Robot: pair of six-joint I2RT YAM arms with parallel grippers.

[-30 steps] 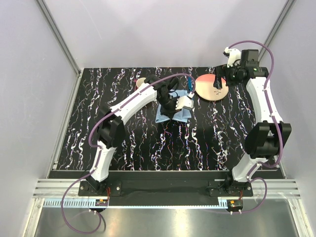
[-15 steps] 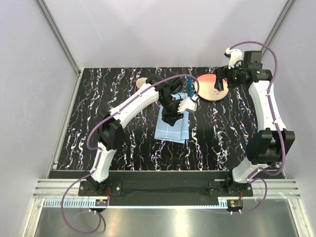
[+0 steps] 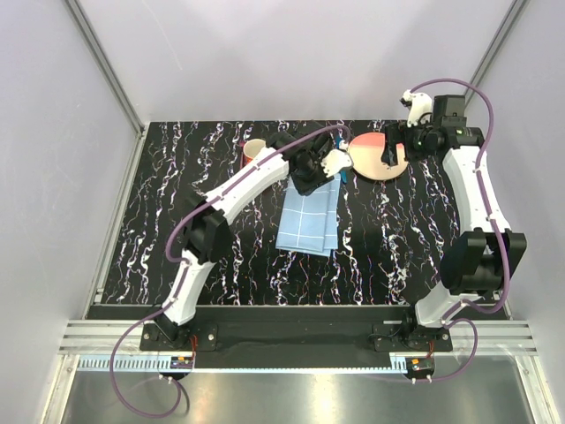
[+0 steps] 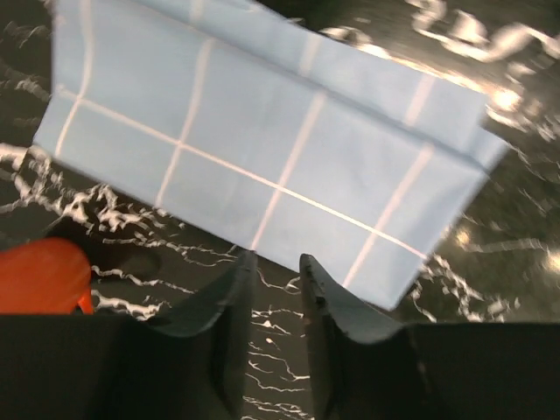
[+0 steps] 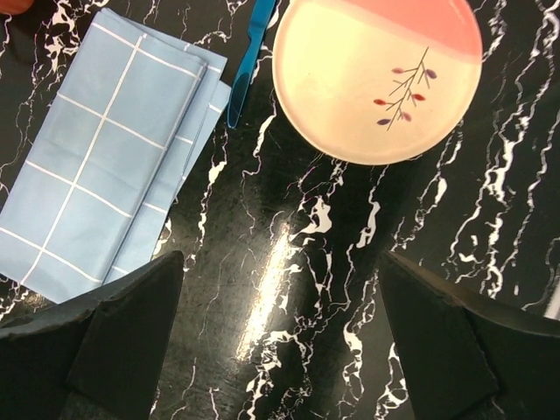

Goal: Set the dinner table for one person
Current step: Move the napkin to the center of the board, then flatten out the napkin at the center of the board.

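The dinner table [image 3: 159, 203] is black with white streaks. A light-blue checked cloth [image 3: 309, 219] lies flat and folded at its middle. My left gripper [image 3: 311, 181] hovers over the cloth's far edge. In the left wrist view its jaws [image 4: 273, 262] stand a narrow gap apart with nothing between them, and the cloth [image 4: 262, 149] lies just beyond the tips. My right gripper [image 3: 389, 152] hangs high over a cream and pink plate [image 3: 375, 159], wide open [image 5: 280, 258] and empty. A blue knife [image 5: 252, 61] lies between the cloth [image 5: 105, 166] and the plate [image 5: 376, 79].
An orange and cream cup [image 3: 253, 149] stands at the back, left of the left gripper, and shows as an orange patch [image 4: 39, 276] in the left wrist view. White walls and metal rails [image 3: 106, 79] border the table.
The left gripper has let go of the cloth, which was bunched under it and now lies spread out flat. The gripper has drawn away towards the back. The right arm has shifted slightly towards the front.
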